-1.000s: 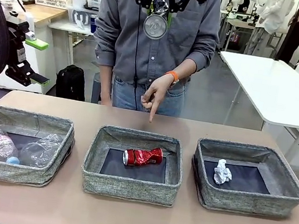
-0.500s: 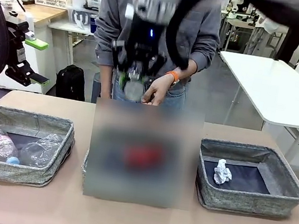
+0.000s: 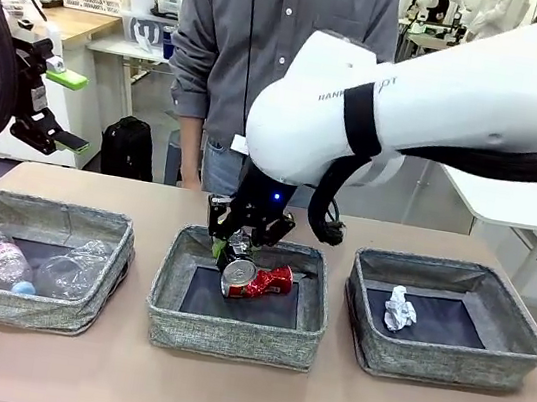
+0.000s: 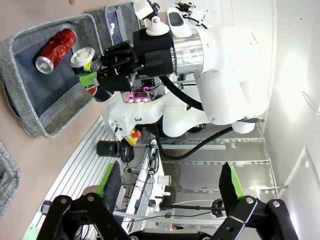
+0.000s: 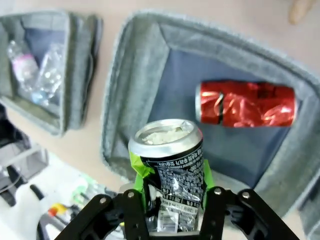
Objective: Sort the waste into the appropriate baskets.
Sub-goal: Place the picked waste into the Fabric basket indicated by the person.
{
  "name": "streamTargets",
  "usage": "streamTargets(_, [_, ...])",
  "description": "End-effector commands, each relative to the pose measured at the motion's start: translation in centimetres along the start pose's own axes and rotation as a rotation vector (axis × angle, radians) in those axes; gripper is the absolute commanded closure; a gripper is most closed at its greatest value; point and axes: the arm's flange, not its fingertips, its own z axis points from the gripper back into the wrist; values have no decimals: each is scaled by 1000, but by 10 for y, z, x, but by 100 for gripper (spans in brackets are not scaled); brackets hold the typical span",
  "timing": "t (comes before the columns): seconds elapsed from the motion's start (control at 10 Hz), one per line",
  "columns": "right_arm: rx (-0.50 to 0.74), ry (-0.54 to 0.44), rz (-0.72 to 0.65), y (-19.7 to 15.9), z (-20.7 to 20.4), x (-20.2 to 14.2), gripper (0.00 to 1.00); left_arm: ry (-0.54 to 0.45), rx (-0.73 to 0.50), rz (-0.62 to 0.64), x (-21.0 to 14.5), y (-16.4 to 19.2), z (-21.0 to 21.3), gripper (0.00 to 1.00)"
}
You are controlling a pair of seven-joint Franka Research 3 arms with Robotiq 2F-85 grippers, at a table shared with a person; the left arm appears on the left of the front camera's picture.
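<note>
L gripper (image 3: 60, 109) hangs high at far left, off the table, jaws wide apart w/ nothing between. Below it, left grey woven fabric basket (image 3: 26, 298) holds clear plastic bottle w/ pinkish label (image 3: 2, 258) + clear plastic cup (image 3: 73, 268). Middle grey woven basket (image 3: 234, 332): crushed red can (image 3: 266, 282) lies on its dark bottom. R gripper (image 3: 239, 247) sits low over this basket, jaws clamped on crushed black can (image 5: 172, 157), silver end out. Right grey woven basket (image 3: 442, 358) holds crumpled white paper ball (image 3: 399, 308).
</note>
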Motion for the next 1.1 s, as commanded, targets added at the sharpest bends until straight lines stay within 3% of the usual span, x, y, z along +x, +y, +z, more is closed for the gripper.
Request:
streamTargets(0.0, [18,-75,44,-3,18,4,53,3,5,3,-1,-2,0,0])
streamTargets(0.3, [12,-50,55,-2,16,10,53,3,5,3,-1,-2,0,0])
streamTargets(0.4, [19,-57,62,-2,16,9,0,3,5,3,-1,-2,0,0])
streamTargets(1.0, [-16,-100,35,-7,23,8,0,3,5,3,-1,-2,0,0])
